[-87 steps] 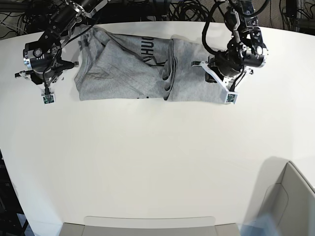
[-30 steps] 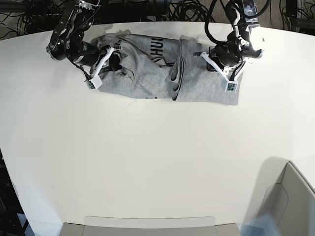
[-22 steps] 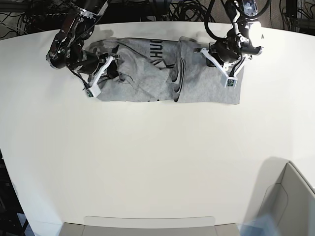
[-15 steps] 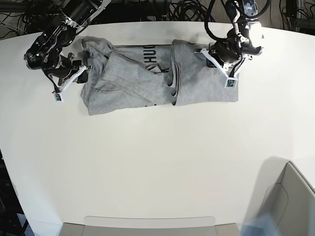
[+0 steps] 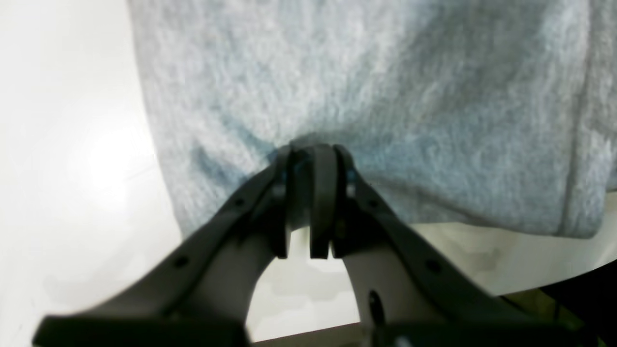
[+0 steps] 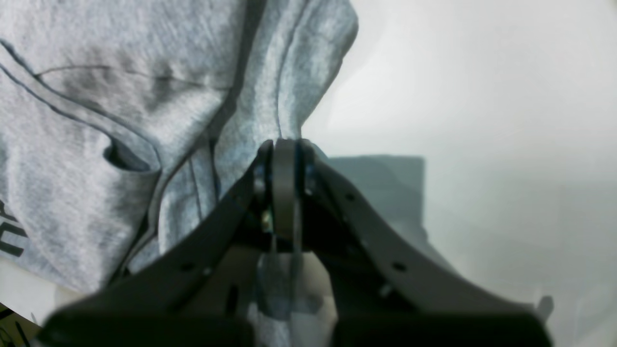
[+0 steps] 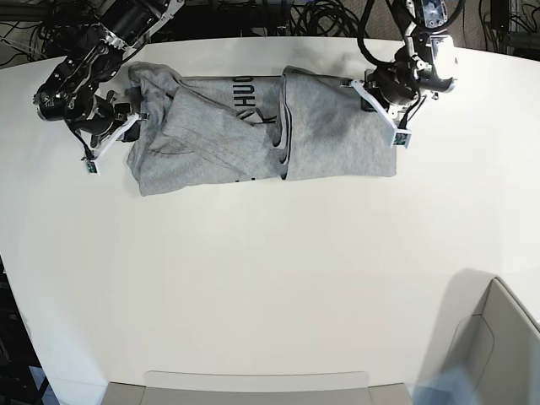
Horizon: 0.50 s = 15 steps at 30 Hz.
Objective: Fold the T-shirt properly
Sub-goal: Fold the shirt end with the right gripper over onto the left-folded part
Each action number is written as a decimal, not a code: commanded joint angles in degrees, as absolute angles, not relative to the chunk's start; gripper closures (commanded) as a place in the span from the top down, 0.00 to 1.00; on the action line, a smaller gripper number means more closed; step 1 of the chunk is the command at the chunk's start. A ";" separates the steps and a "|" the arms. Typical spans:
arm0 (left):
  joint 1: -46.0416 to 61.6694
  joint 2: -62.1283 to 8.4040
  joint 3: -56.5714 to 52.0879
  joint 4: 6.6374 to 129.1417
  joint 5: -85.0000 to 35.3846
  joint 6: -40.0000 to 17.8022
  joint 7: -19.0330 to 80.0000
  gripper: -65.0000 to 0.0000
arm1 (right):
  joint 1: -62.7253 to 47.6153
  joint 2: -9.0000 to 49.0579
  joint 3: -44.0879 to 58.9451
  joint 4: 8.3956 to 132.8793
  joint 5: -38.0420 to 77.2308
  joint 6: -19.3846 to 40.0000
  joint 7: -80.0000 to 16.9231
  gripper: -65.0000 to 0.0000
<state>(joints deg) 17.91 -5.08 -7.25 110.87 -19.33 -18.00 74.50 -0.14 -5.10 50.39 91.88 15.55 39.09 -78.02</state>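
The shirt (image 7: 253,126) lies across the far side of the white table (image 7: 270,287), stretched out between the two arms, and it looks flatter than it did a second ago. Back then the right gripper (image 6: 284,159) had bunched its end in toward the middle; now that arm is farther out again, and the cloth is pulled long, with the sleeve end spread instead of heaped. The left gripper (image 5: 311,156) has shifted too, and its side of the shirt has slid a little to the left.

Both grippers are pinched on fabric. The right one's jaws are closed tight on a folded edge of the shirt; the left one's are nearly closed, with a small tuck of grey cloth caught at the tips.

I read this as a tug to take out slack. A thick ridge of folds remains in the middle, beside the black lettering (image 7: 253,93), so the shirt is straightened but not neatly folded.
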 commanded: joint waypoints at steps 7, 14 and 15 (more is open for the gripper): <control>17.71 -5.23 -6.99 111.78 -19.47 -18.07 73.98 0.10 | -4.00 -5.14 50.33 100.53 16.66 40.00 -80.00 0.29; 17.54 -5.23 -6.90 111.69 -19.56 -18.07 73.98 0.10 | -5.85 -4.00 52.18 106.86 29.14 40.00 -80.00 0.37; 17.54 -5.23 -6.90 111.69 -19.56 -18.07 73.98 0.10 | -5.85 -3.91 52.35 106.86 30.37 40.00 -80.00 0.37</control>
<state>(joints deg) 17.74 -5.06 -7.01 110.85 -19.27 -18.00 74.50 -5.89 -4.40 52.21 105.84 29.63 39.11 -80.18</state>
